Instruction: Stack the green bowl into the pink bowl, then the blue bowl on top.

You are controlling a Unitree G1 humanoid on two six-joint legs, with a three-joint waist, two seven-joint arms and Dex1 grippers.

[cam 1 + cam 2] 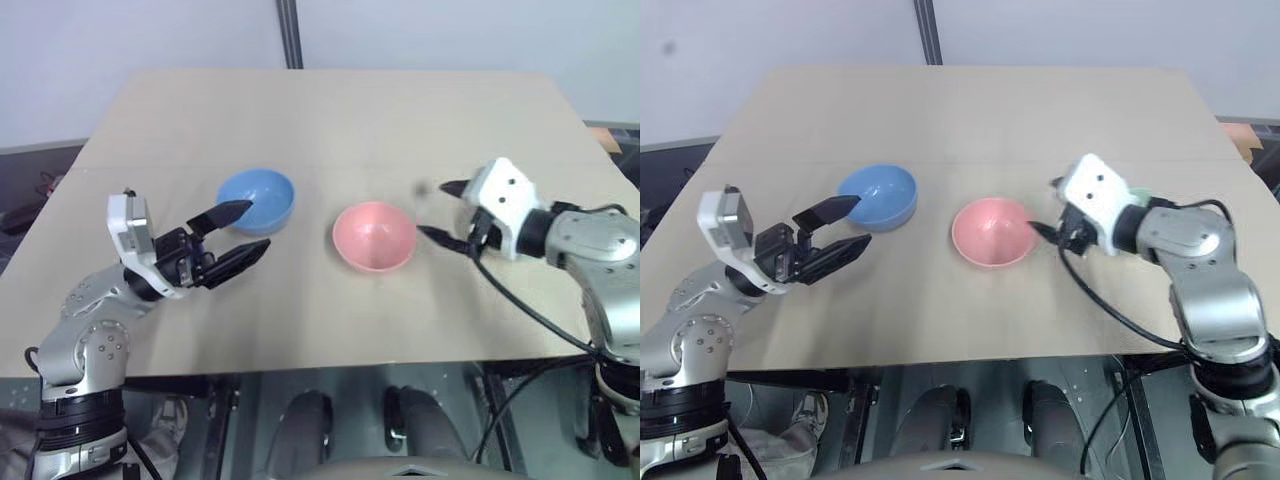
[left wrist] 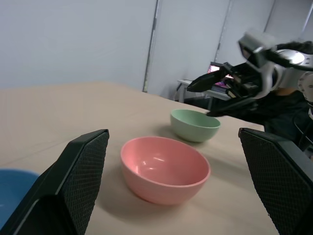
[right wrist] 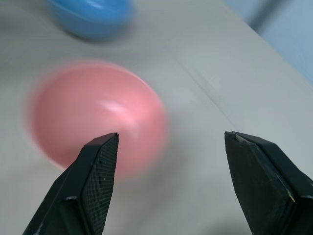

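Pink bowl point(image 1: 374, 237) sits empty between blue bowl point(image 1: 257, 200) and green bowl point(image 2: 195, 125). Both the left gripper point(image 1: 236, 236) and right gripper point(image 1: 441, 212) are spread, grasping nothing.

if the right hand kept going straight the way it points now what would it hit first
Most likely the pink bowl: the right hand points left and slightly down at it, open and empty. Depth is unclear, so it might touch the table just short of the bowl.

Three bowls are set apart in a row on the table point(image 1: 330, 110): the blue bowl point(image 1: 257, 199) at the left, the pink bowl point(image 1: 374, 236) in the middle, the green bowl point(image 2: 195, 125) at the right.
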